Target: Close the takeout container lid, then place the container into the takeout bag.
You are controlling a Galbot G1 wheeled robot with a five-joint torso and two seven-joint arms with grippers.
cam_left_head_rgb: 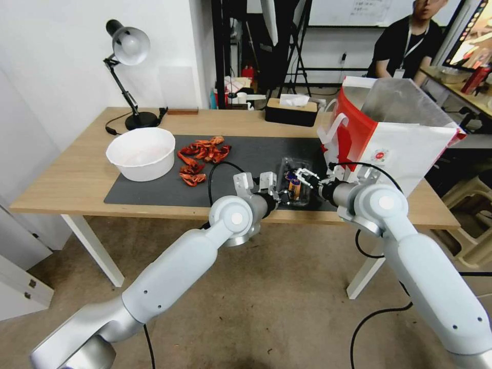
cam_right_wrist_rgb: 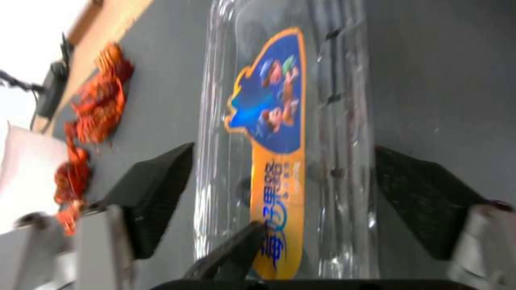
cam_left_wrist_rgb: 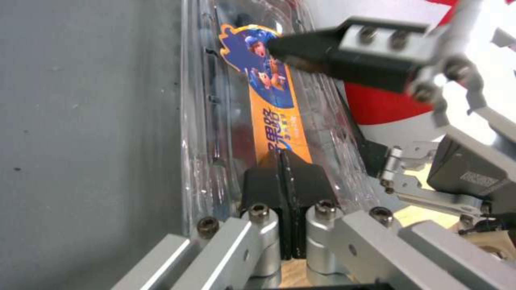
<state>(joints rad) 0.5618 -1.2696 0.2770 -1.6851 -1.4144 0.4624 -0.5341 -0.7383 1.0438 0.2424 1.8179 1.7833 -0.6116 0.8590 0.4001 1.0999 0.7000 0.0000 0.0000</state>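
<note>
left gripper jaws pressed together on container, right gripper jaws wide astride it, bag just beside

Bright, even indoor light; wrist views blurred, head view edges bowed.

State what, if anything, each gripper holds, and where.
Left gripper is shut, tips pressing the lid's sticker, holding nothing. Right gripper straddles the takeout container's long sides; it holds nothing yet.

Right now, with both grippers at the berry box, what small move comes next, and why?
Probably close the right gripper on the box: its fingers straddle it, open, while the shut left gripper presses the stickered lid. The bag stands beside it.
</note>
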